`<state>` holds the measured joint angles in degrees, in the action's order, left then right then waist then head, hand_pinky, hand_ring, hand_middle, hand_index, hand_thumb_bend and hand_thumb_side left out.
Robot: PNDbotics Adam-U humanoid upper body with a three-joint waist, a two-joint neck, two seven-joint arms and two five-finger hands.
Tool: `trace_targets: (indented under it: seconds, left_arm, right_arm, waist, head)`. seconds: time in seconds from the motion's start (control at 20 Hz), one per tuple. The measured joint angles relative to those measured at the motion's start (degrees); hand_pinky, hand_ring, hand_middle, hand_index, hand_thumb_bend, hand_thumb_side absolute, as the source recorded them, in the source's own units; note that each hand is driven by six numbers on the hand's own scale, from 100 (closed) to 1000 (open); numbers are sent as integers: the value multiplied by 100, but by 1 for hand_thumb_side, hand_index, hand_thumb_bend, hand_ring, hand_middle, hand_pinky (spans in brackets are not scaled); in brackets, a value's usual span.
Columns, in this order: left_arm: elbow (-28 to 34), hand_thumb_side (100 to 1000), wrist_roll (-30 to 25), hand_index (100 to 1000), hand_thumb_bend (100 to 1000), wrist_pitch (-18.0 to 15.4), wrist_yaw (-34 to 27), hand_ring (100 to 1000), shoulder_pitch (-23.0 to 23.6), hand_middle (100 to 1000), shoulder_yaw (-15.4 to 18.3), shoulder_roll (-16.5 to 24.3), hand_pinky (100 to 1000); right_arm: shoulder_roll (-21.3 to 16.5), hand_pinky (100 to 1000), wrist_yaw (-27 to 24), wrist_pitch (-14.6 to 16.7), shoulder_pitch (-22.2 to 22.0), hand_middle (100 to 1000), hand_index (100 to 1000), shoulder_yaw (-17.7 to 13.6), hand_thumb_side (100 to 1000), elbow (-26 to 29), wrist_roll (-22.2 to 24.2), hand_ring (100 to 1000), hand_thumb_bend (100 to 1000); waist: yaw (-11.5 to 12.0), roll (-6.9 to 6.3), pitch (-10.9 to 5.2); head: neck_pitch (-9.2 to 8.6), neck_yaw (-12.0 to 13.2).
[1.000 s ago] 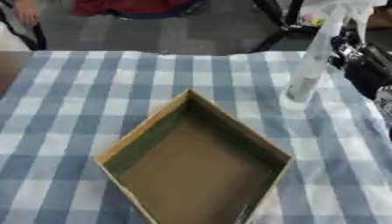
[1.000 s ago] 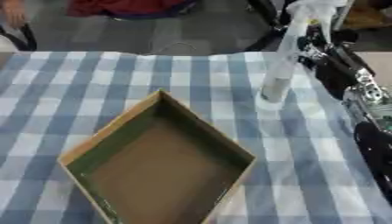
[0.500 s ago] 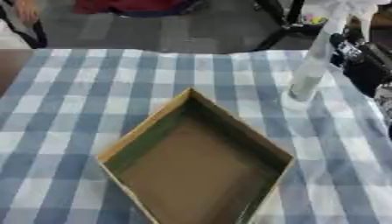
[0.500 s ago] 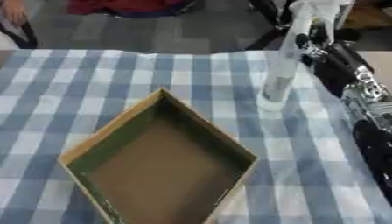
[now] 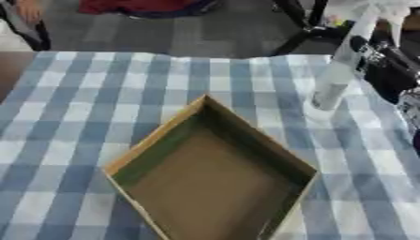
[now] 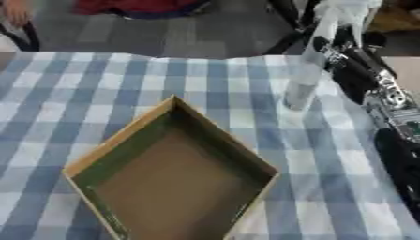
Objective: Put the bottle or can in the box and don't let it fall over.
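A: What is the desk (image 5: 74, 117) looking like?

B: I'm seeing a blue-and-white checked cloth (image 6: 49, 108) covering it, with the open cardboard box (image 5: 209, 176) sitting empty in the middle.

A: And the bottle?

B: The tall pale bottle (image 5: 338, 70) is standing upright on the cloth beyond the box's far right side. My right hand (image 6: 343, 70) is reaching in beside it; I cannot tell whether the fingers are gripping it.
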<state>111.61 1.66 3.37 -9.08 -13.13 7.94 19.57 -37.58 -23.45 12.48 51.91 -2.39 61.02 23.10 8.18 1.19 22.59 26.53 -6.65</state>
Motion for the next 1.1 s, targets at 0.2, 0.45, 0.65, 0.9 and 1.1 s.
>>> trace_targets:
  seconds: [0.2, 0.45, 0.65, 0.9, 1.1]
  left_arm:
    - [0, 589, -14, 928, 157, 12, 0, 644, -3, 772, 0, 0, 1000]
    - [1, 591, -19, 929, 154, 11, 0, 643, -9, 772, 0, 0, 1000]
    - [2, 593, -26, 929, 152, 10, 0, 643, -18, 772, 0, 0, 1000]
    - [2, 595, -30, 929, 149, 8, 0, 642, -21, 772, 1, -1, 1000]
    - [2, 596, -41, 929, 148, 13, 0, 642, -31, 773, 2, -4, 1000]
  right_arm:
    - [0, 881, 0, 9, 2, 1000, 1000, 2, 485, 32, 12, 1000, 100]
    - [0, 880, 21, 15, 2, 1000, 987, 32, 462, 34, 41, 1000, 100]
    - [0, 879, 90, 35, -6, 1000, 969, 36, 442, 34, 84, 1000, 100]
    - [1, 879, 169, 91, -60, 1000, 966, 69, 428, 40, 188, 1000, 100]
    - [2, 878, 251, 127, -129, 1000, 966, 98, 429, 87, 259, 1000, 100]
  waist:
    - [17, 21, 11]
    - [44, 35, 39]
    - [56, 62, 61]
    - [60, 64, 77]
    - [43, 64, 80]
  head:
    - [-1, -2]
    - [-18, -5]
    - [-41, -3]
    - [-42, 2]
    - [-42, 7]
